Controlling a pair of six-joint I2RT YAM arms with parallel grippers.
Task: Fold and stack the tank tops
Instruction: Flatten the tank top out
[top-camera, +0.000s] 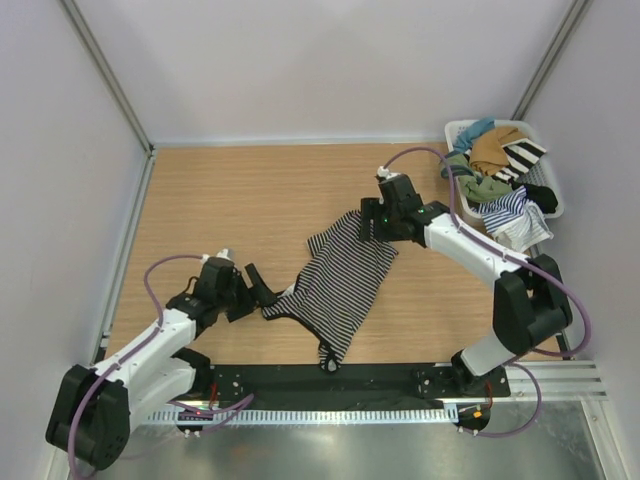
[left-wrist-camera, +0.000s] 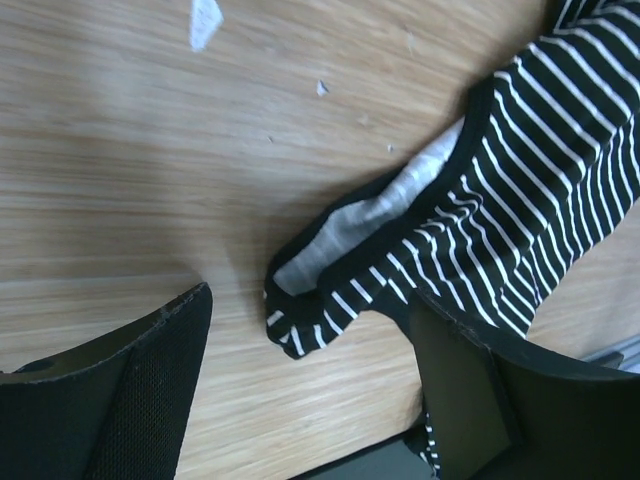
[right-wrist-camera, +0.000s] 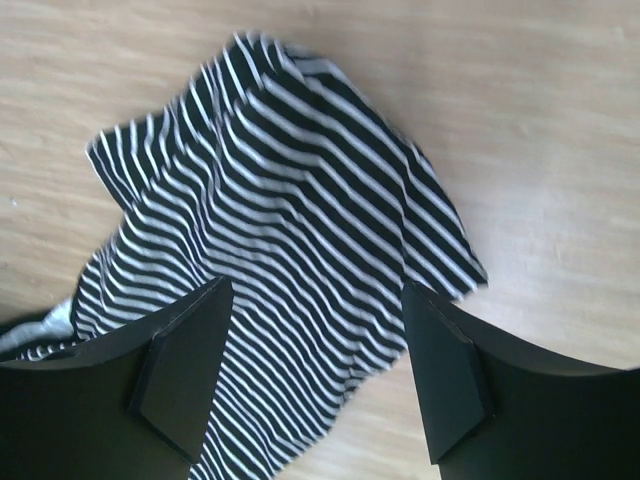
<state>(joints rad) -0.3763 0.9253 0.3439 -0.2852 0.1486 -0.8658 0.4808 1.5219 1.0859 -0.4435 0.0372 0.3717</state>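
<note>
So, the fine black-and-white tank top (top-camera: 338, 285) lay spread out on the desk (top-camera: 230, 200), while the blue-and-white one (top-camera: 505, 207) sat bunched in the basket (top-camera: 453, 128) at the far right corner. The left jaws stood wide apart around the first top's strap end, gripping nothing, and the right jaws gaped wide over its far edge, also empty.

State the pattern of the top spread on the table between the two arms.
The tank top has fine black-and-white stripes; the right wrist view shows it best.
</note>
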